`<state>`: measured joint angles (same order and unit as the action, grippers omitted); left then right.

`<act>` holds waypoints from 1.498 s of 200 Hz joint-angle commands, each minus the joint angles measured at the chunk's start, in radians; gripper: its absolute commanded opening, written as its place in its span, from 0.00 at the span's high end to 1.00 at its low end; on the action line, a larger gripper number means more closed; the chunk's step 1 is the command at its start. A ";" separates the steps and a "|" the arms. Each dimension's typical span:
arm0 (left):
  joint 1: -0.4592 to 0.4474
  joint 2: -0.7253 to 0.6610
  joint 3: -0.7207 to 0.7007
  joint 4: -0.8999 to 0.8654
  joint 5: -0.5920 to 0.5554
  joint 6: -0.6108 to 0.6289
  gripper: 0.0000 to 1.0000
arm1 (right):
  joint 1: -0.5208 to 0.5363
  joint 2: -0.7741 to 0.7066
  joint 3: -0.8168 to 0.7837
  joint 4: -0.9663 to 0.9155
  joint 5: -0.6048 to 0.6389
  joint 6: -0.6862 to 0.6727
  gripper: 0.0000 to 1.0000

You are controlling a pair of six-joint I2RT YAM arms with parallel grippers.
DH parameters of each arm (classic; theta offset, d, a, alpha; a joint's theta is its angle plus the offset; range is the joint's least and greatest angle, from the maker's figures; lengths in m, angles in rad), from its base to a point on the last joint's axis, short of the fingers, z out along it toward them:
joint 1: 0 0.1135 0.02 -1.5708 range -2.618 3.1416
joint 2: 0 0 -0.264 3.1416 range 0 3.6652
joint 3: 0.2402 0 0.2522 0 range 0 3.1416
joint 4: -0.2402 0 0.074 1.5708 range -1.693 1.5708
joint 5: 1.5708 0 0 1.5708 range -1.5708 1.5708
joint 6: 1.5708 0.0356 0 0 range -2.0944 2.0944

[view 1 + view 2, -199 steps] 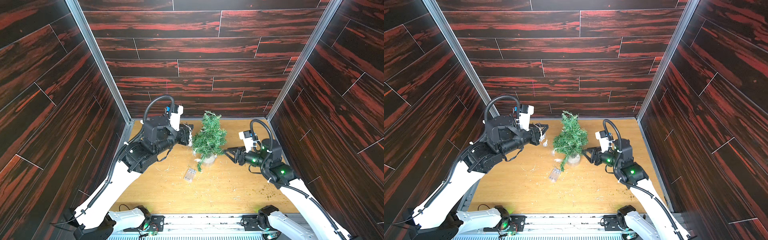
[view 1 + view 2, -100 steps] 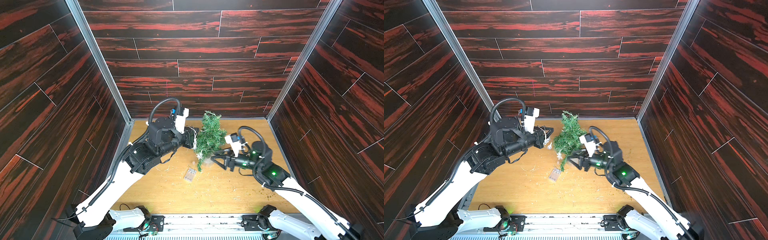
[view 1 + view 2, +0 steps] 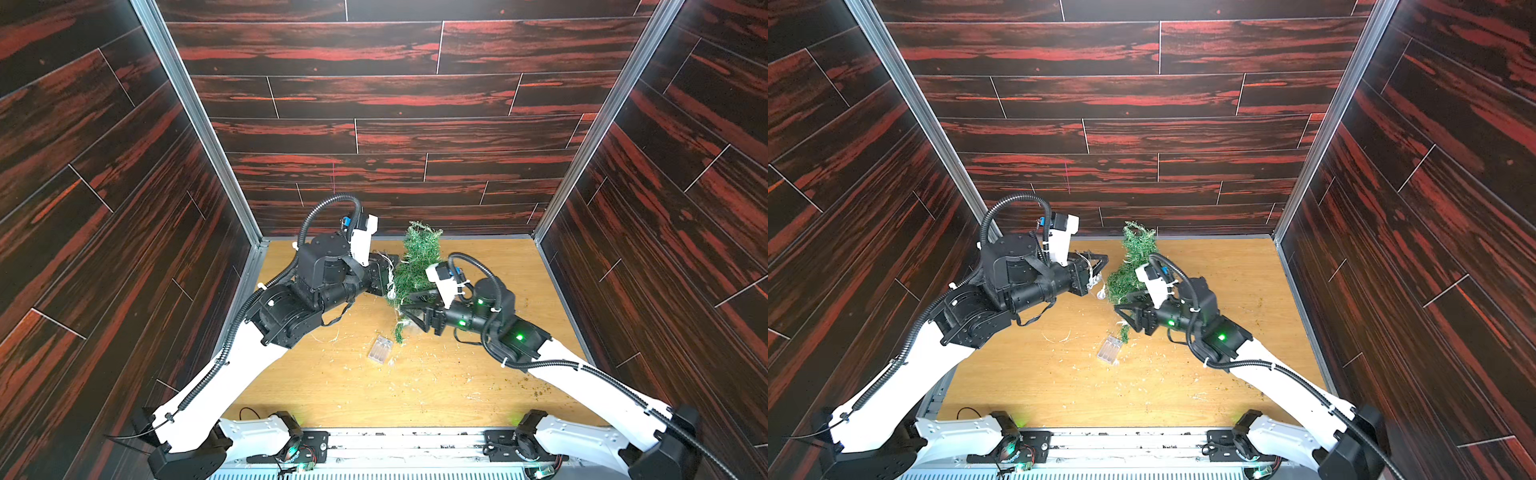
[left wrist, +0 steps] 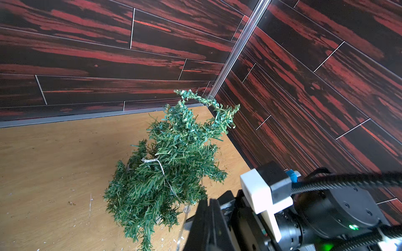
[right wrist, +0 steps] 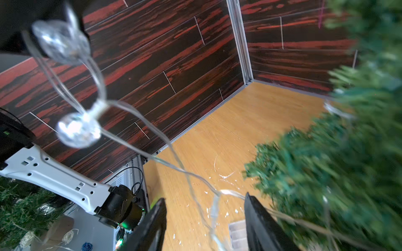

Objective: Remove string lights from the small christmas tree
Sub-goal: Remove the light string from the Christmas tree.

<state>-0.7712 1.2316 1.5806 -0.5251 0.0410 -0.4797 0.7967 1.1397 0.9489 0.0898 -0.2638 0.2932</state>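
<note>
Both top views show the tree (image 3: 417,266) (image 3: 1133,270) near the middle of the back edge of the table (image 3: 332,395), a bristly green cone with a bent tip, leaning a little. Its base is hidden behind the right gripper (image 3: 409,306), so I cannot tell whether it sits flat on the wood.

The left gripper (image 3: 1102,261) is just beside the tree, on the side toward the table's left edge. Its fingers are pressed together on a bunch of the lights (image 3: 1090,272), and a clear bulb (image 3: 1100,294) dangles below. In the left wrist view the lights (image 4: 161,167) lie thin and silvery across the lower branches.

The right gripper crowds the tree's low front. Its two black wedge fingers (image 5: 152,223) are spread well apart and clamp nothing. In the right wrist view the lights pass loosely between them, and two faceted bulbs (image 5: 78,130) hang blurred close to the lens.

The clear, ribbed battery box (image 3: 380,350) lies flat near the table's middle, just in front of a drooping branch (image 3: 399,332). Pale shavings (image 3: 419,368) litter the tan wood grain. Dark, red-streaked plank walls (image 3: 374,95) close in on three sides.
</note>
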 commanded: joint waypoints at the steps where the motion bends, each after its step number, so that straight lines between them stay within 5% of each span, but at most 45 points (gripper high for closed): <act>1: -0.006 -0.001 0.033 -0.002 0.002 -0.010 1.00 | 0.012 0.033 0.045 0.045 0.025 -0.033 0.40; 224: -0.008 0.026 0.059 -0.003 -0.013 0.003 1.00 | 0.057 0.147 0.128 0.070 -0.004 -0.061 0.41; 257: -0.008 0.026 0.057 0.001 -0.016 0.000 1.00 | 0.057 0.152 0.137 0.079 -0.002 -0.064 0.48; 299: -0.008 0.033 0.055 0.011 -0.014 -0.004 1.00 | 0.060 0.153 0.133 0.084 0.009 -0.061 0.73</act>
<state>-0.7746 1.2583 1.6127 -0.5278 0.0334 -0.4763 0.8482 1.2751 1.0718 0.1471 -0.2577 0.2405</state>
